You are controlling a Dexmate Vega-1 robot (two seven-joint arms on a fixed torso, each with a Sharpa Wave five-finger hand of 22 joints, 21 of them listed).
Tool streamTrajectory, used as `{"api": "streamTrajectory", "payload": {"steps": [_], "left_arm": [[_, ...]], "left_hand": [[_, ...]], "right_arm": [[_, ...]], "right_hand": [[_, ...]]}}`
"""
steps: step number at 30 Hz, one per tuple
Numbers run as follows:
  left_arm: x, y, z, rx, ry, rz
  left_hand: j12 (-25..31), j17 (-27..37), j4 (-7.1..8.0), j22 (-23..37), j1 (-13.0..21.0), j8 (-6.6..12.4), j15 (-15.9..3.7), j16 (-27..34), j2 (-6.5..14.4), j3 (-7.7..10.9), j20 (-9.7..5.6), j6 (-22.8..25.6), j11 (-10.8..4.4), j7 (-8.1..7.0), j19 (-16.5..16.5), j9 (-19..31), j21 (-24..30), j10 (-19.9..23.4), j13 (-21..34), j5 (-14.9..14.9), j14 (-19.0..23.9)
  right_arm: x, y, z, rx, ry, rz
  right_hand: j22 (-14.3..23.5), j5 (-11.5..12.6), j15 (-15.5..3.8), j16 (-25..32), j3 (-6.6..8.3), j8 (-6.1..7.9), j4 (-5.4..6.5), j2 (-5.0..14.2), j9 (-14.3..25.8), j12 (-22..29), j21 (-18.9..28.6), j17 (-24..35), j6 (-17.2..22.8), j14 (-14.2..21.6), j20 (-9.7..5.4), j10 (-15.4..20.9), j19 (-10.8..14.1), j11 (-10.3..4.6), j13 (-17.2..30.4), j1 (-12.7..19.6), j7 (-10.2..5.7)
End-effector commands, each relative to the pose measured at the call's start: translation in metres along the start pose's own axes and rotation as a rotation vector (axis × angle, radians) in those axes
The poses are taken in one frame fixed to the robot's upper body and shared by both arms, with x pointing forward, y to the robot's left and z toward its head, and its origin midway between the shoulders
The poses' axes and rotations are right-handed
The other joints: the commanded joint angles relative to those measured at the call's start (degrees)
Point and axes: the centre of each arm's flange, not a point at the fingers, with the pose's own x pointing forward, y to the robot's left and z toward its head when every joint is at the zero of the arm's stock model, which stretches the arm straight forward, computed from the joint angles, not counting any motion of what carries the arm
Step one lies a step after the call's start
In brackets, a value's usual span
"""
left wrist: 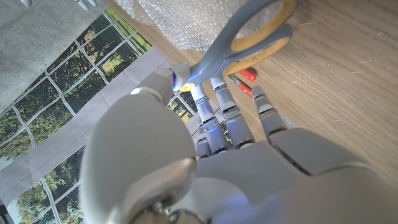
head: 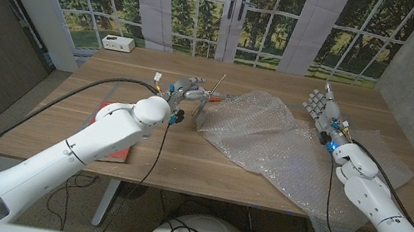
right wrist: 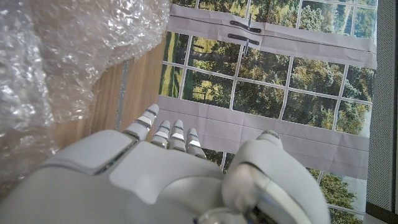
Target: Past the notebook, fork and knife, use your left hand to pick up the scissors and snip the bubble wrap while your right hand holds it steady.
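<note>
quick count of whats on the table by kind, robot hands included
robot hands: 2, left hand and right hand
scissors: 1
bubble wrap: 1 sheet
white box: 1
red flat item under the left arm: 1
red-handled tool by the left hand: 1
total: 7

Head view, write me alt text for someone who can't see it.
At a wooden table, the robot's left hand holds scissors at the edge of a large bubble wrap sheet. Its right hand is raised, fingers spread, above the sheet's far right side. A white box sits at the back left.
</note>
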Motion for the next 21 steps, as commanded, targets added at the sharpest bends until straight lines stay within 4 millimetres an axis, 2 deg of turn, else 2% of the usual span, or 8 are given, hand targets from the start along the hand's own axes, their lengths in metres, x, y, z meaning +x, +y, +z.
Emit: {"api": "streamTrajectory", "payload": {"steps": [1,10,13,21], "left_arm": [[0.0002,0.0002,-0.0073,-0.118,0.007,-0.043],[-0.0005,0.0011,-0.011,-0.161,0.017,-0.055],[-0.0034,0.0013,-0.0076,-0.091,0.01,-0.012],[-0.004,0.0013,-0.0041,-0.105,-0.005,-0.013]], "left_hand": [[13.86,0.0,0.4,0.1,0.09,0.04,0.05,-0.37,-0.04,-0.11,0.14,0.6,-3.91,0.26,0.37,0.2,0.12,4.07,4.48,0.51,-0.01],[13.94,-0.02,0.39,0.12,0.15,-0.18,0.37,-0.63,0.05,-0.36,0.16,0.38,-3.79,0.31,0.3,0.2,0.05,3.84,4.16,0.49,-0.07],[14.02,-0.16,0.42,0.12,0.08,-0.21,0.53,-0.85,0.01,-0.33,0.16,0.4,-3.78,0.3,0.3,0.2,0.03,3.73,4.12,0.58,-0.12],[14.04,-0.28,0.43,0.13,0.09,-0.28,0.96,-1.23,0.04,-0.43,0.16,0.34,-3.74,0.32,0.3,0.21,0.0,3.47,3.82,0.63,-0.39]], "right_arm": [[-0.0028,-0.0004,0.0025,-0.003,-0.008,-0.008],[-0.0054,0.001,0.0003,0.002,-0.003,-0.009],[-0.0054,0.0017,0.0002,0.002,-0.005,-0.009],[-0.0043,0.0034,0.0,-0.001,0.001,0.0]], "right_hand": [[0.21,-0.16,-0.19,0.39,0.27,0.15,0.15,-0.17,0.16,0.03,0.31,0.07,-0.06,0.02,0.13,0.21,0.05,-0.28,0.19,-0.02,-0.28],[0.21,-0.17,-0.16,0.4,0.3,0.17,0.17,-0.18,0.16,0.02,0.32,0.08,-0.02,0.05,0.16,0.17,0.07,-0.39,0.19,-0.07,-0.29],[0.21,-0.17,-0.22,0.42,0.31,0.16,0.18,-0.19,0.16,0.02,0.32,0.08,-0.05,0.09,0.18,0.18,0.08,-0.26,0.18,-0.09,-0.3],[0.21,-0.18,-0.17,0.4,0.34,0.16,0.17,-0.21,0.16,0.02,0.32,0.08,-0.03,0.06,0.2,0.19,0.08,-0.19,0.18,-0.11,-0.27]]}}
